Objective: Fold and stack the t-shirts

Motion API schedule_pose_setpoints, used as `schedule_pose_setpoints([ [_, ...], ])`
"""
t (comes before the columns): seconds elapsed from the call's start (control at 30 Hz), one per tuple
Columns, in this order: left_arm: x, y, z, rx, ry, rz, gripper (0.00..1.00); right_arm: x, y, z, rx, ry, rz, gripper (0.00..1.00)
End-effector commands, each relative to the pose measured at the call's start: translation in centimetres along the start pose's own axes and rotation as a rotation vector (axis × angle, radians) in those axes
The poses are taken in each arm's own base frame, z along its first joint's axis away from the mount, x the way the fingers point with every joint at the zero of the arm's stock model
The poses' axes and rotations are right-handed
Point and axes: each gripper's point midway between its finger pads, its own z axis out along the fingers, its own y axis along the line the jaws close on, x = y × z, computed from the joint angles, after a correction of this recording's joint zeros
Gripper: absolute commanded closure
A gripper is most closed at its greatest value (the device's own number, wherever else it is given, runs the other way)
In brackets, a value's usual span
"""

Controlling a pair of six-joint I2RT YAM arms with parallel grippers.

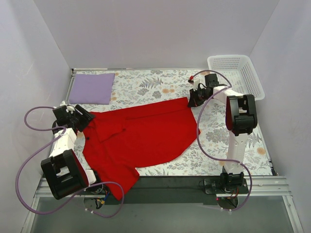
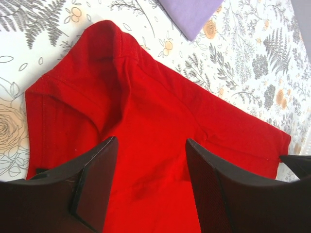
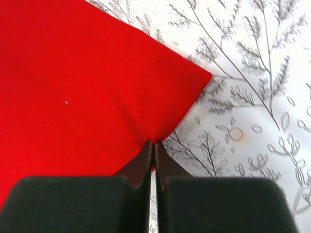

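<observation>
The red t-shirt (image 1: 141,136) lies spread across the middle of the floral table, one sleeve hanging toward the near edge. A pale lavender t-shirt (image 1: 91,88) rests as a flat rectangle at the far left. My left gripper (image 1: 86,121) hovers open over the red shirt's left shoulder; in the left wrist view its jaws (image 2: 150,141) straddle red cloth (image 2: 146,97) without pinching it, and the lavender shirt's corner (image 2: 192,14) shows at the top. My right gripper (image 1: 193,101) sits at the shirt's far right corner. In the right wrist view it (image 3: 154,142) is shut on the puckered red hem (image 3: 160,97).
A white lattice basket (image 1: 235,75) stands at the far right corner of the table. Grey walls close in on three sides. Purple cables loop beside both arms. A metal rail runs along the near edge.
</observation>
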Motion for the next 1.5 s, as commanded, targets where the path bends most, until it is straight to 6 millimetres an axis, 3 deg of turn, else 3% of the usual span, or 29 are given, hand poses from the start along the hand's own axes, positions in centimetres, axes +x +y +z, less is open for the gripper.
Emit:
schedule_pose_setpoints([
  [0.0,-0.2,-1.4,-0.4,0.072,-0.010,0.034,0.44,1.0,-1.7,-2.2,0.055,0.007,0.030,0.99],
  [0.27,0.1,-2.3,1.3,0.151,0.062,0.023,0.43,2.8,-2.4,-3.7,0.102,0.031,0.019,0.99],
  [0.43,-0.5,-2.3,3.8,0.145,0.122,0.003,0.44,3.1,-3.2,-4.3,0.129,0.034,0.023,0.99],
  [0.83,-3.5,-2.6,8.9,0.051,0.128,0.022,0.57,3.6,-3.1,-3.9,0.112,0.038,0.033,0.99],
  [1.2,-2.8,-2.1,11.3,0.043,0.187,0.019,0.69,3.6,-3.3,-4.0,0.119,0.038,0.037,0.99],
  [1.37,-3.4,-2.1,11.4,0.028,0.169,0.020,0.95,3.6,-3.5,-4.1,0.125,0.038,0.037,0.99],
  [1.47,-4.3,-1.4,11.1,-0.028,0.118,0.023,1.00,3.8,-3.8,-4.2,0.140,0.044,0.040,0.99],
])
